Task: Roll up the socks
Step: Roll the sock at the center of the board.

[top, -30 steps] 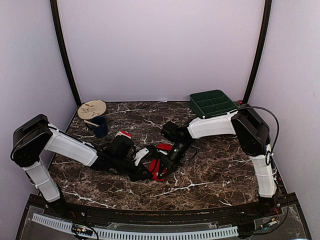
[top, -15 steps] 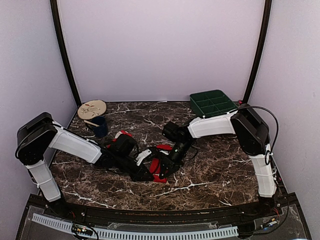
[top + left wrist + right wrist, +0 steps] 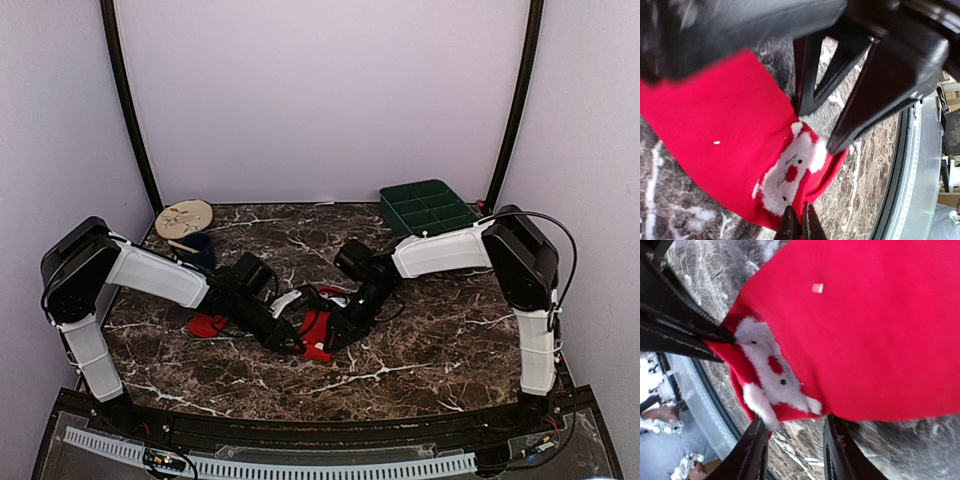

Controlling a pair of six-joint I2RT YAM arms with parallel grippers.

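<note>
Near the middle of a dark marble table [image 3: 420, 350], a red sock [image 3: 725, 145] bearing a white Santa face is laid out flat. One edge of it is pinched by the left gripper [image 3: 800, 223], whose jaws are closed tight on the fabric. The right gripper [image 3: 796, 450] is set against the same sock from the opposite side, its fingers held apart with nothing clamped between them. A second red sock [image 3: 207, 325] is seen just to the left. Farther back, a blue cup [image 3: 200, 250], a round wooden disc [image 3: 184, 217] and a green compartment tray [image 3: 425, 207] are placed along the table's far edge
</note>
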